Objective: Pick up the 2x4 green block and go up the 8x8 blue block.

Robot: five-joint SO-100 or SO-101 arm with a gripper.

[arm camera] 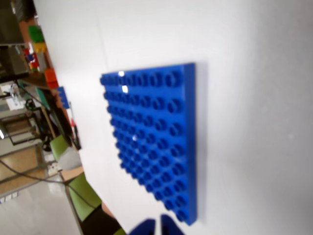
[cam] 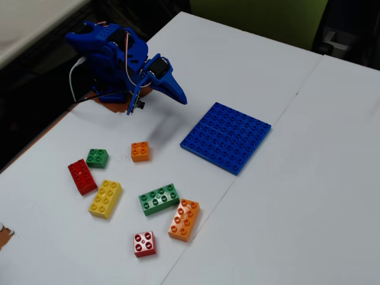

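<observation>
The 2x4 green block (cam: 159,199) lies flat on the white table in the fixed view, among other bricks and apart from the arm. The 8x8 blue block (cam: 226,137) lies flat to its upper right, with nothing on it. In the wrist view the same baseplate (arm camera: 156,142) fills the middle, and the green block is out of view. My blue gripper (cam: 180,97) hangs folded near the arm's base, left of the baseplate and far from the green block. Its two fingertips show at the bottom edge of the wrist view (arm camera: 157,226), nearly together, holding nothing.
An orange 2x4 brick (cam: 184,219) touches the green block's right end. A red 2x2 brick (cam: 144,243), a yellow 2x4 brick (cam: 105,199), a red 2x4 brick (cam: 82,176), a small green 2x2 brick (cam: 97,157) and an orange 2x2 brick (cam: 140,151) lie around.
</observation>
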